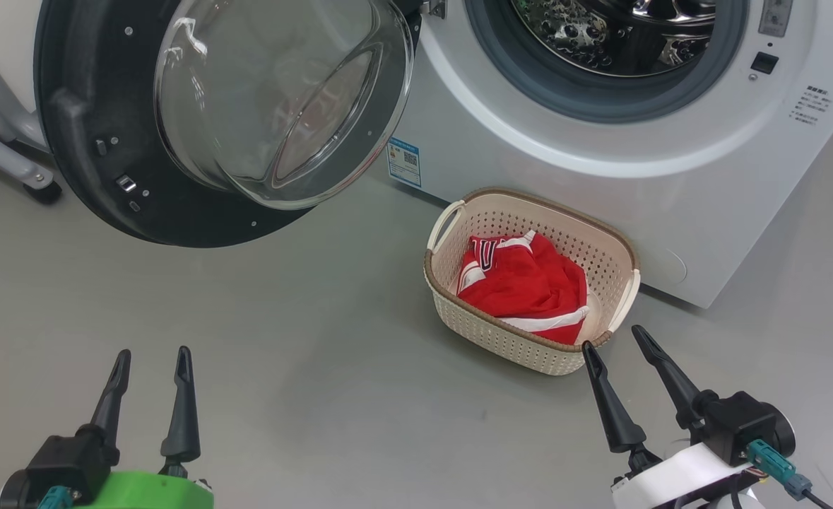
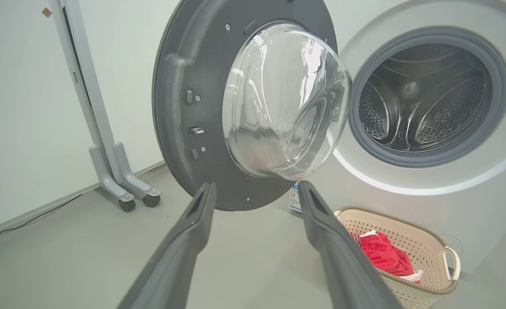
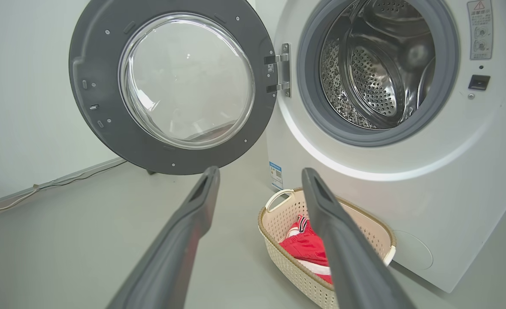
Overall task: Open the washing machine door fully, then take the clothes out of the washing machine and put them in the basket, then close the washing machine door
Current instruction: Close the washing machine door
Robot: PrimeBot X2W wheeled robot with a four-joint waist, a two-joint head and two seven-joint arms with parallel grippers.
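Nearest, at near left: left end effector, two dark fingers spread wide, holding nothing, tips pointing far over the grey floor. At near right: right end effector, equally wide and empty, fingers slanting toward far left, tips just beside the near-right end of the basket in the head view. Basket on the floor just in front of the washing machine, below the left part of its front, long axis running from far left to near right, roughly along that front, with a pale handle at each end. Inside it, the clothes: crumpled red bundle, lettering toward the far-left end, white trim band along the near-right end. Far left: the washing machine door, swung open on its hinge at the left edge of the opening, inner face toward the camera, clear glass bowl bulging near and right. Far right: steel drum ringed by a grey gasket, mouth facing near. Small blue label at the machine's lower left corner, between door and basket. Grey wheeled stand at far left, partly behind the door.
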